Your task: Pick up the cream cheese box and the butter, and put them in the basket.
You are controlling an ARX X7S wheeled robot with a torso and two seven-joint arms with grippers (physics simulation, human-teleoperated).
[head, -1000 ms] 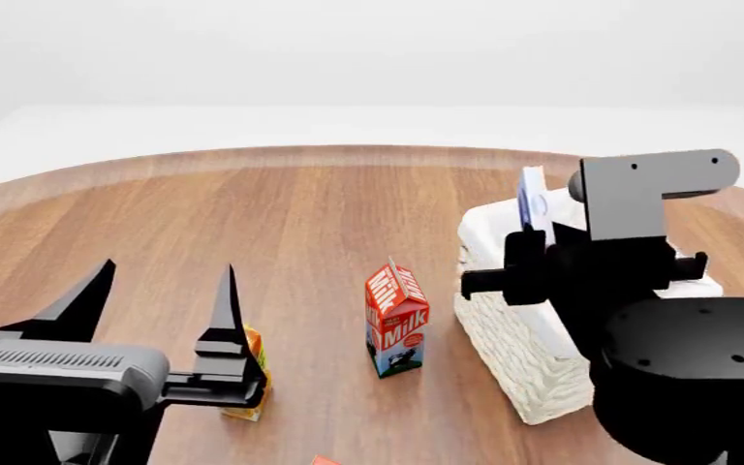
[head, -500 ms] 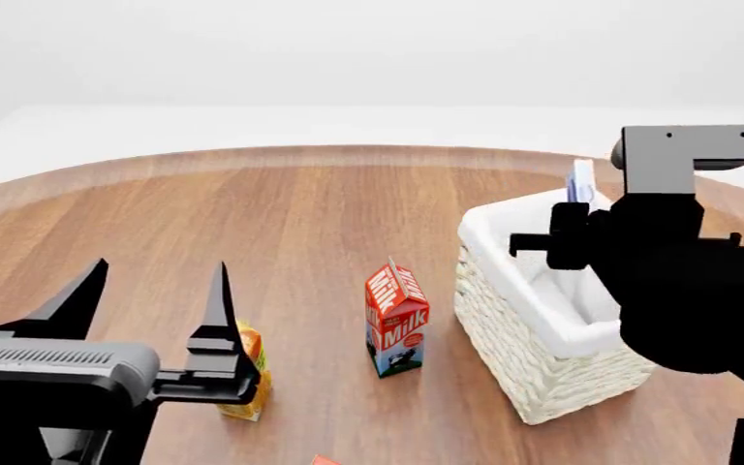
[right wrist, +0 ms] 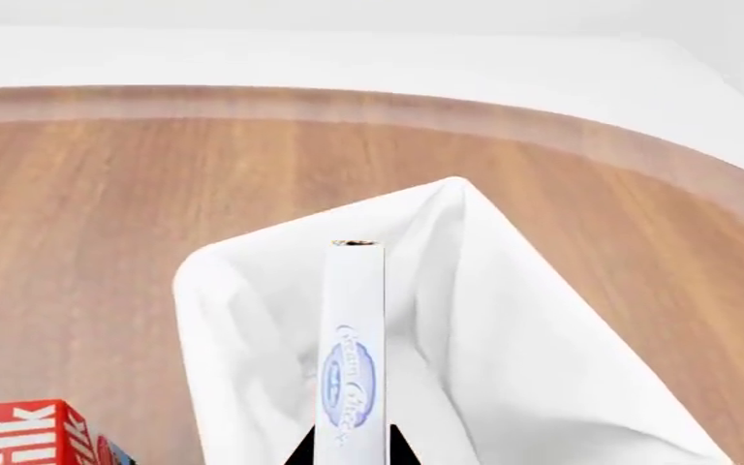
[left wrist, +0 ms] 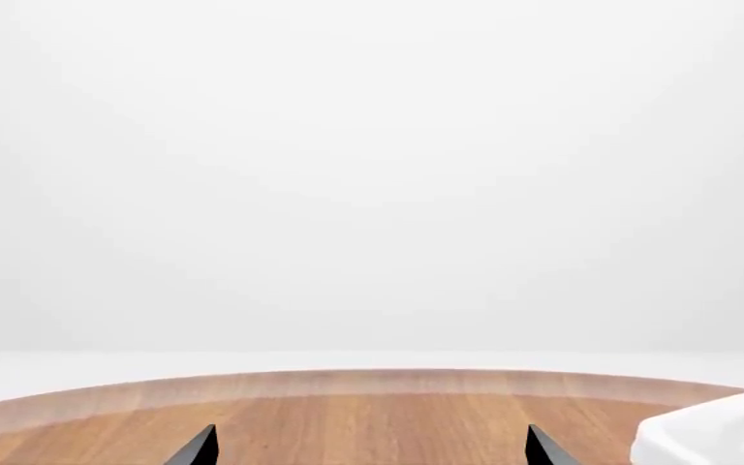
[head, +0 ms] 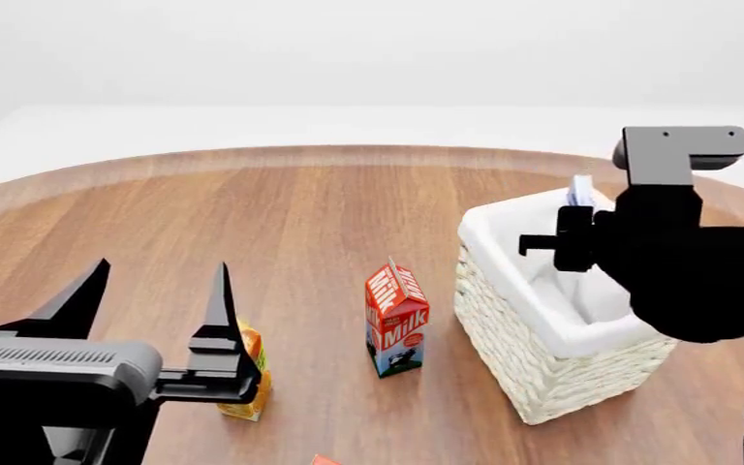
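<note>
Right gripper (right wrist: 348,453) pinching thin cream cheese box (right wrist: 352,349), woven basket (head: 541,358)

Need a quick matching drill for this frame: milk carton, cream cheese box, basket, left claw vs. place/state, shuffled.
Things:
1. milk carton
2. cream cheese box
3. basket
4. left claw

Places or states:
A. held on edge in the right claw, above the white liner
B. open and empty, over the near part of the table
C. standing upright on the wood, apart from the wicker
D. resting on the table under the right arm

Pairs: 1-C, 2-A, 3-D, 4-B
</note>
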